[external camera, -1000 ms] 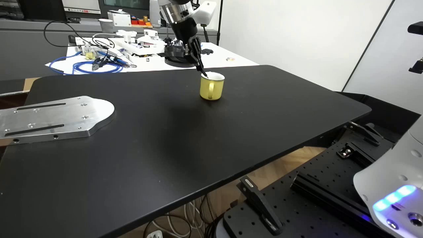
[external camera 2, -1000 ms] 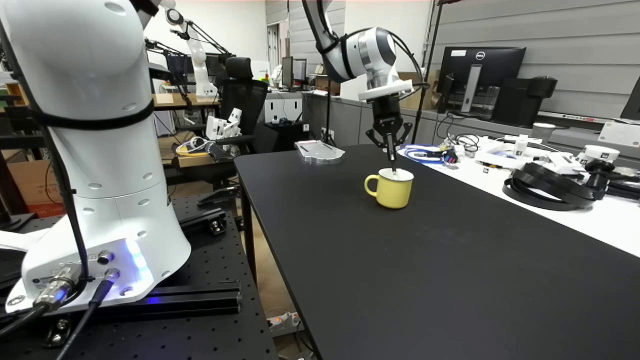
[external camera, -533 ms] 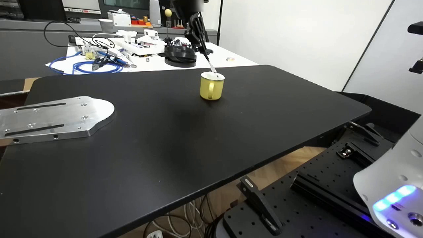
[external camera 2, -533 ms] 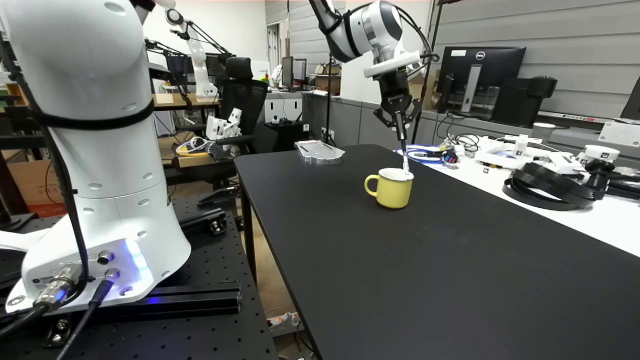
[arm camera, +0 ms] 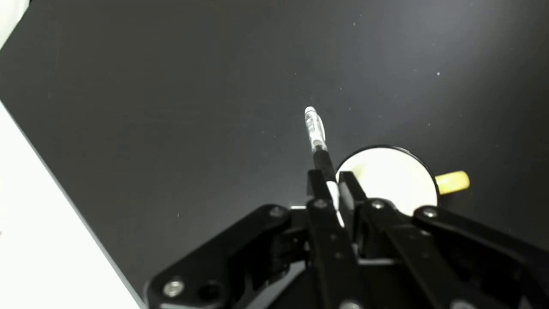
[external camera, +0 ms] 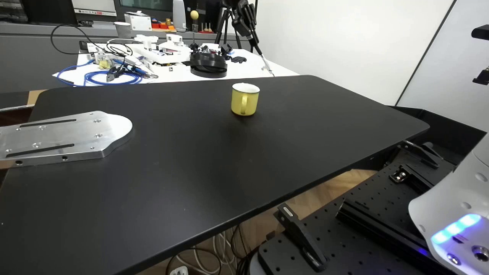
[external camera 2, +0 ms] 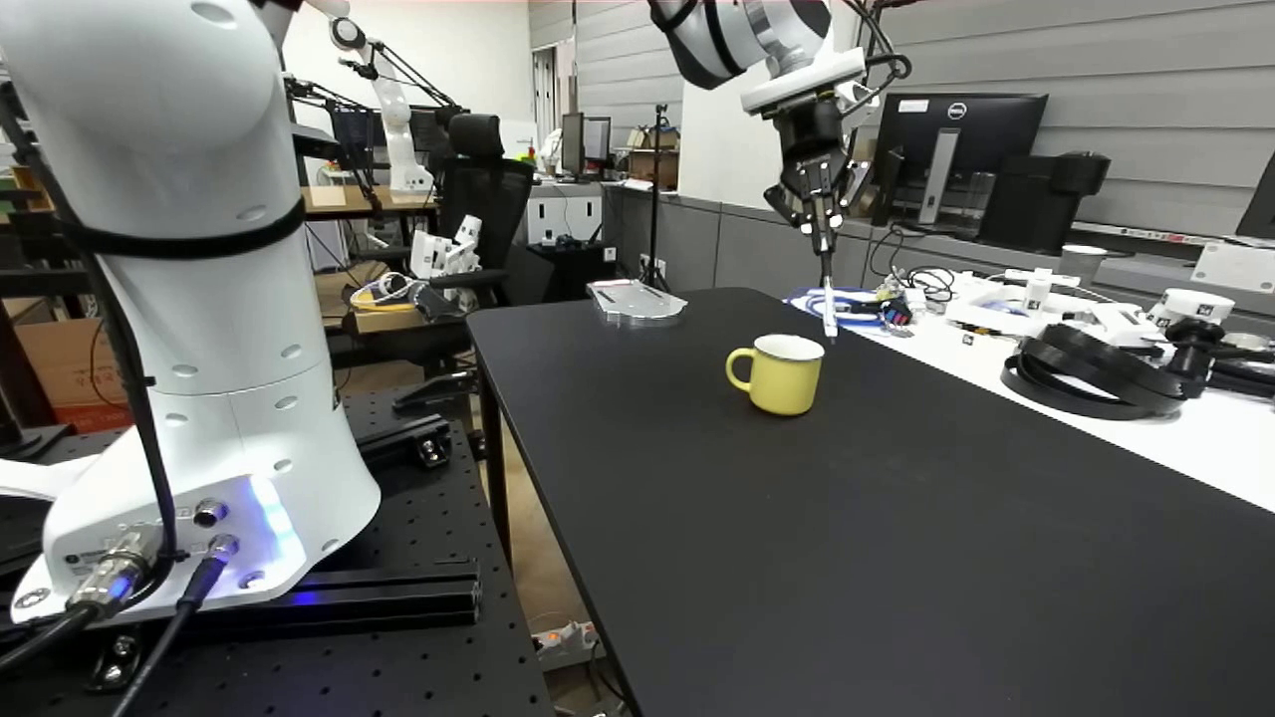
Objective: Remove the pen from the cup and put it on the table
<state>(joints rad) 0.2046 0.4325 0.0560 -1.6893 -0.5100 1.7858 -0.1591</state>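
Note:
The yellow cup (external camera: 250, 104) stands upright on the black table (external camera: 191, 172). It also shows in an exterior view (external camera 2: 787, 386) and, from above, in the wrist view (arm camera: 394, 176), where its inside is white and looks empty. My gripper (arm camera: 330, 177) is shut on the pen (arm camera: 315, 128), a thin whitish stick with a black section. The pen's upper end is between the fingers; the rest points down, tilted. In both exterior views the pen (external camera: 266, 64) (external camera 2: 829, 305) hangs below my gripper (external camera 2: 826, 254), out of the cup and beside it, above the table.
A silver metal plate (external camera: 76, 133) lies at a table end. A white side table (external camera 2: 1220, 458) with cables, a black round object (external camera 2: 1096, 368) and other clutter adjoins the black table. The white robot base (external camera 2: 199, 349) stands on the opposite side.
The gripper has risen and drawn the pen up out of the cup. It has moved sideways past the rim, to the right in both exterior views. The cup has stayed put.

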